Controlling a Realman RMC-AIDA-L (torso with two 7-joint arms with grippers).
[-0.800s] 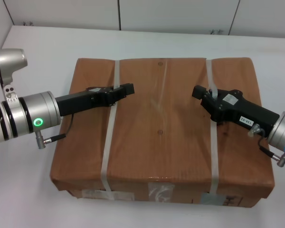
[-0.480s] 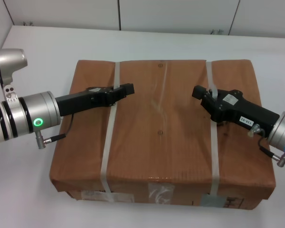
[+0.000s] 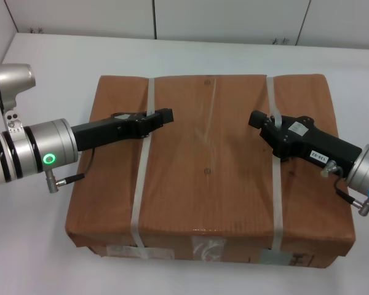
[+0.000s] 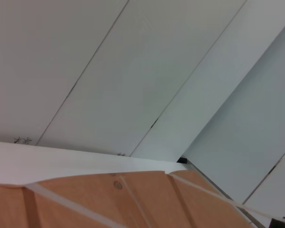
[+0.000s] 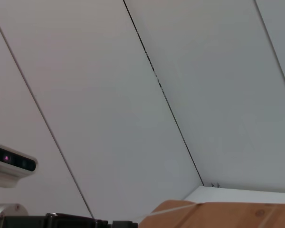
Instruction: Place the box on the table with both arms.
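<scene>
Near edge of the box: white labels and clear tape are seen on the front side, closest to the robot, with both whitish straps folding down over it.
Box position: the carton is laid flat on the white counter, with bare counter visible to its left and beyond it.
Left strap: it is run front to back across the left part of the lid.
Right strap: it is run front to back across the right part of the lid.
Left tool: it is held over the box top from the left, its tip at the left strap; the fingers appear pressed together, though whether the strap is gripped cannot be told.
Right tool: it is held over the box top from the right, its tip at the right strap; its grip state cannot be told.
Far side: the back edge of the box is seen in the left wrist view, with a wall of pale panels behind the counter.
</scene>
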